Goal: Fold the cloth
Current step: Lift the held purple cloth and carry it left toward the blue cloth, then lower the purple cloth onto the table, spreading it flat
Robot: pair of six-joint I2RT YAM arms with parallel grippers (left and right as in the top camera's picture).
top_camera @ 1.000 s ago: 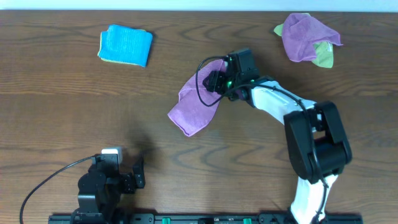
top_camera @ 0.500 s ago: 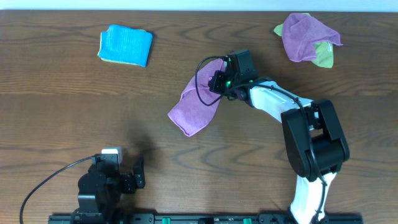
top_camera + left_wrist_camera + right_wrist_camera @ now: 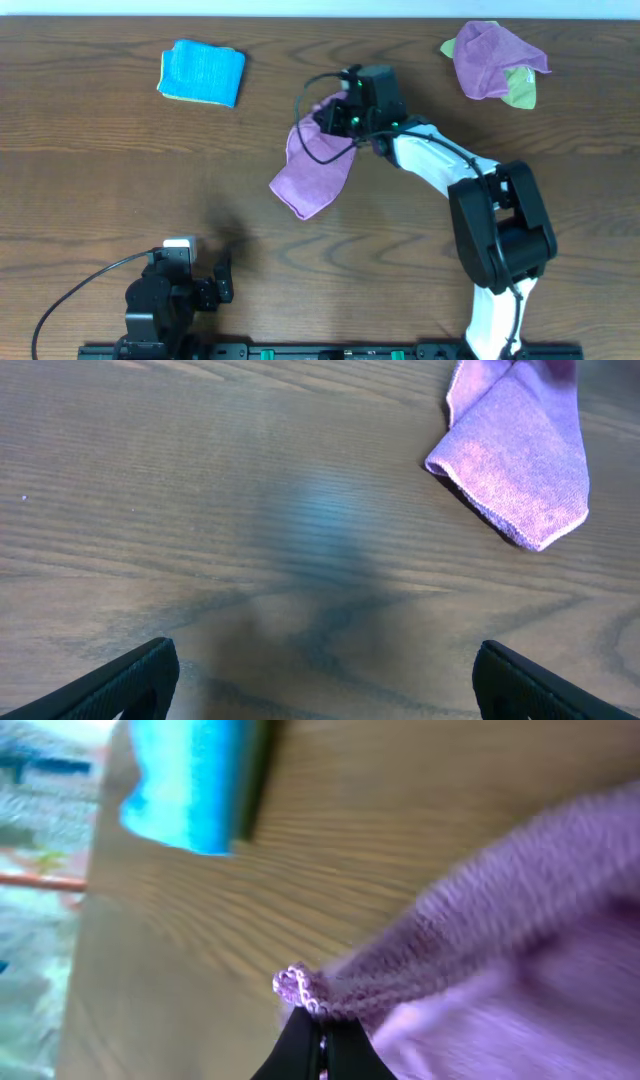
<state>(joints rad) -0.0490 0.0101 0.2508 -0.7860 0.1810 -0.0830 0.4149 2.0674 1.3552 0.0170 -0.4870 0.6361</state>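
Observation:
The purple cloth (image 3: pixel 315 170) lies crumpled in a long diagonal shape at the table's middle. My right gripper (image 3: pixel 332 117) is at its upper end, shut on a stitched corner of the cloth (image 3: pixel 470 950), which bunches over the closed black fingertips (image 3: pixel 345 1055). The pinched edge is lifted and blurred in the right wrist view. My left gripper (image 3: pixel 190 272) rests near the table's front left, open wide over bare wood, its two fingers (image 3: pixel 125 678) far apart. The cloth's lower end (image 3: pixel 525 455) shows at the top right of the left wrist view.
A folded turquoise-blue cloth (image 3: pixel 202 72) lies at the back left, also visible in the right wrist view (image 3: pixel 190 780). Another purple cloth bunched with a lime-green one (image 3: pixel 495 62) sits at the back right. The table is dark brown wood.
My right gripper has shut on the cloth's upper corner and moved left and a little back, dragging that end with it. The left arm has not moved.

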